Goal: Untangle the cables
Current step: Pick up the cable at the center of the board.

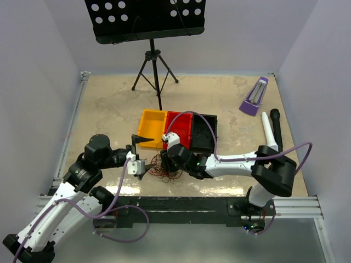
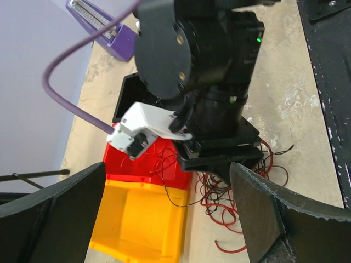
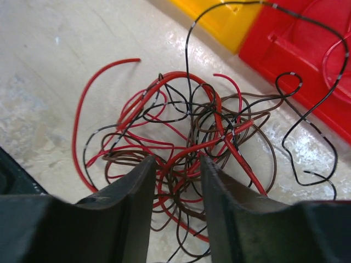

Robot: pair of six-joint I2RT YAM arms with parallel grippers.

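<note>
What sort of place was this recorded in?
Probably a robot lab test cell: plain walls box in one table, arms bolted at its edge, with staged props like bins and a music stand.

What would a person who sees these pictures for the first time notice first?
The eye goes first to the loose tangle of red and black wires on the table, just in front of a row of yellow, red and black bins. The right gripper hangs right above the tangle, its jaws apart with strands between them, and the left gripper stands wide open beside it.
</note>
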